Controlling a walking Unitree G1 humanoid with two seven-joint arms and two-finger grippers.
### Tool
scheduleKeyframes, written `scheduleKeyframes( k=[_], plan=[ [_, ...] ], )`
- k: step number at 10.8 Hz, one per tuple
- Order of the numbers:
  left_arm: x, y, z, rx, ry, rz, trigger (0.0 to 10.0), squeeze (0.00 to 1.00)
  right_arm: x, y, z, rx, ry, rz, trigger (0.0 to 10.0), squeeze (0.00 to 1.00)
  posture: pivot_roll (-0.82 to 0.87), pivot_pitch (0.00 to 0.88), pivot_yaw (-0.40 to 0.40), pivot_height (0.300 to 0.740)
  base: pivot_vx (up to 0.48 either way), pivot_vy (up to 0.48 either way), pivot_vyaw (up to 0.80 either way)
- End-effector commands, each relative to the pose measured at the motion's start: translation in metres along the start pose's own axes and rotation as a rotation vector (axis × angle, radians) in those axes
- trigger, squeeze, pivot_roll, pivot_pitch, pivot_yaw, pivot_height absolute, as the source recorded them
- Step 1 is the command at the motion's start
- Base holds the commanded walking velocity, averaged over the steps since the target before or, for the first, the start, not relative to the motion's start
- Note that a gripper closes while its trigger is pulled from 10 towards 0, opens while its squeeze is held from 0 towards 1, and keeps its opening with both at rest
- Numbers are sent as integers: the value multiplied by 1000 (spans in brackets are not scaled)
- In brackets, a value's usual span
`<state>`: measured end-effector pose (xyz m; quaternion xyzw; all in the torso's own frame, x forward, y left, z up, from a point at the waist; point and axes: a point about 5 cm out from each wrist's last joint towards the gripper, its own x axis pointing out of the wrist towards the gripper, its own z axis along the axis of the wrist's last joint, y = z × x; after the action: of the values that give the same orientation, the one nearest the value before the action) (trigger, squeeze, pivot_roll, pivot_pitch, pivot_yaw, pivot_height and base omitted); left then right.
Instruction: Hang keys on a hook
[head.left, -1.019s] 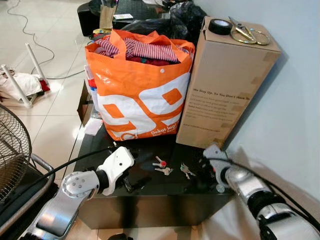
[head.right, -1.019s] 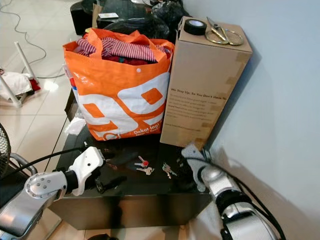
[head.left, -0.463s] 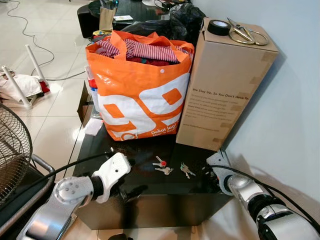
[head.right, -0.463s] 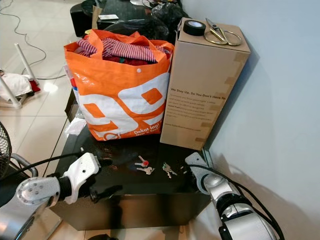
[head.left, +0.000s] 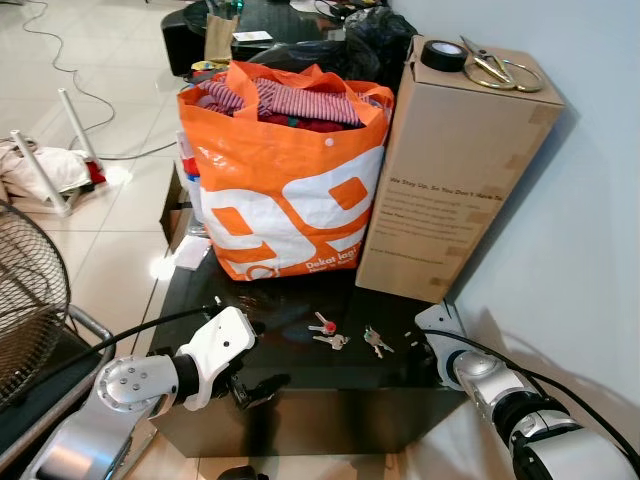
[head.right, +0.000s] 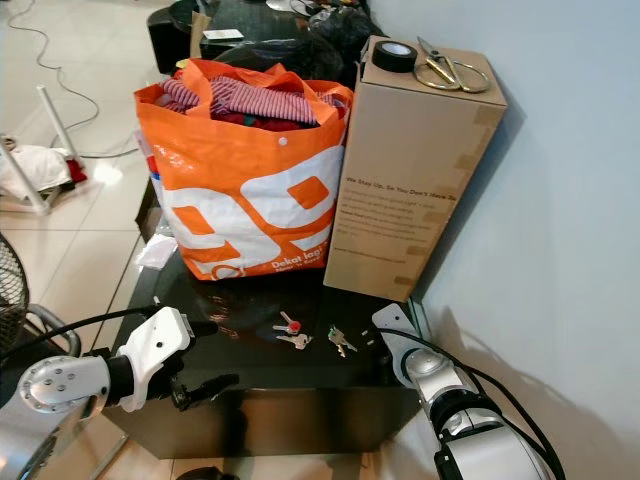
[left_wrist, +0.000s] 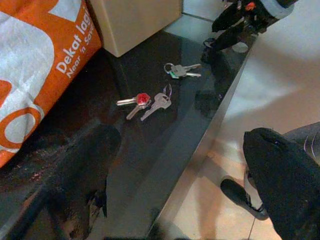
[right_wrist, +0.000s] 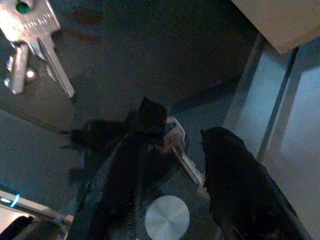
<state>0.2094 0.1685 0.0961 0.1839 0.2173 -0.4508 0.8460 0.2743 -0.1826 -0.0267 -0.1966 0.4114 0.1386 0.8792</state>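
Observation:
Two bunches of keys lie on the glossy black table (head.left: 300, 300). One has a red-capped key (head.left: 322, 325), the other a green-tagged key (head.left: 375, 342). My left gripper (head.left: 252, 386) hovers at the table's front edge, left of the keys and short of them, its fingers (left_wrist: 280, 170) wide open with nothing between them. My right gripper (head.left: 418, 345) sits low at the table's right edge, just right of the green-tagged bunch (right_wrist: 30, 40). It is open, and a small silver piece (right_wrist: 179, 147) lies on the glass between its fingers (right_wrist: 120, 175).
An orange shopping bag (head.left: 285, 190) full of clothes and a tall cardboard box (head.left: 450, 170), topped with a tape roll (head.left: 441, 54) and scissors (head.left: 495, 66), stand behind the keys. A white wall is at the right; a fan grille (head.left: 25, 300) is at the left.
My left gripper has drawn back from over the table toward its front edge. My right gripper has dropped lower at the table's right edge. The keys have not moved.

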Motion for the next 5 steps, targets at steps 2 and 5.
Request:
scheduleKeyframes(
  k=[2, 5],
  plan=[
    [-11, -1, 1, -4, 18, 4, 10000, 0, 0, 0, -2, 19, -3, -17, 0, 0, 106, 0, -49, 740, 0, 0, 0],
    [-19, -3, -1, -12, 42, 4, 10000, 0, 1, 4, -5, 16, 8, -29, 0, 0, 117, 33, -44, 740, 0, 0, 0]
  ],
)
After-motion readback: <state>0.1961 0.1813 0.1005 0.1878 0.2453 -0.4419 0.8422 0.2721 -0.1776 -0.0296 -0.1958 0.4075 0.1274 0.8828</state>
